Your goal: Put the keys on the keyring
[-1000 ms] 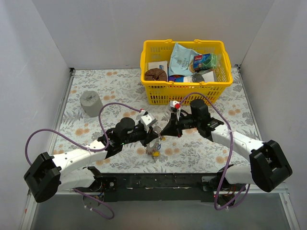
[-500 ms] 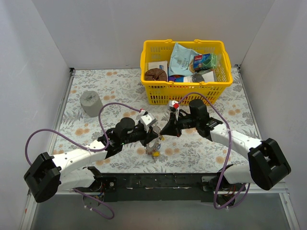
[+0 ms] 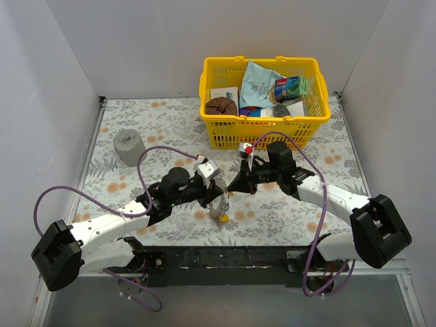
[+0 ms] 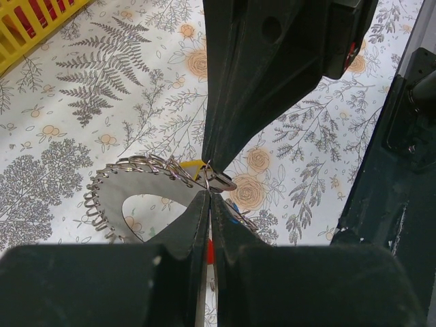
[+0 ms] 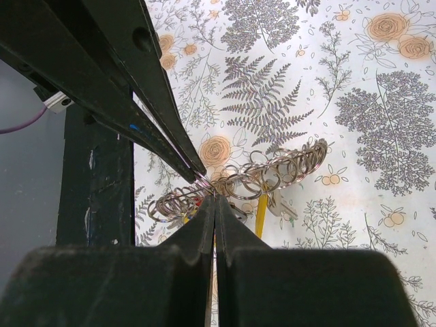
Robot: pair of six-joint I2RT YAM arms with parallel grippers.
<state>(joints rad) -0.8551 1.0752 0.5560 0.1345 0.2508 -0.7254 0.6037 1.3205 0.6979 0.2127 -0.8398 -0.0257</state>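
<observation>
Keyring [image 4: 116, 187] threading, mid-step, both arms converged on it.
Pinches the keyring at its rim with the left gripper [image 4: 207, 196], jaws nearly closed, over the middle of the floral table [image 3: 136, 116]. Meets it tip to tip with the right gripper [image 5: 215, 199], jaws fully closed; cannot tell whether on the ring wire or on one of its small loops. Shows a yellow key [image 5: 261, 212] hanging under the ring, probably threaded on. Looks like working a key along the wire; calls next for a small, steady slide without twisting the ring loose. Leaves the yellow basket [image 3: 262, 136] and grey block [image 3: 127, 146] well apart; crowds only the two fingers against each other.
</observation>
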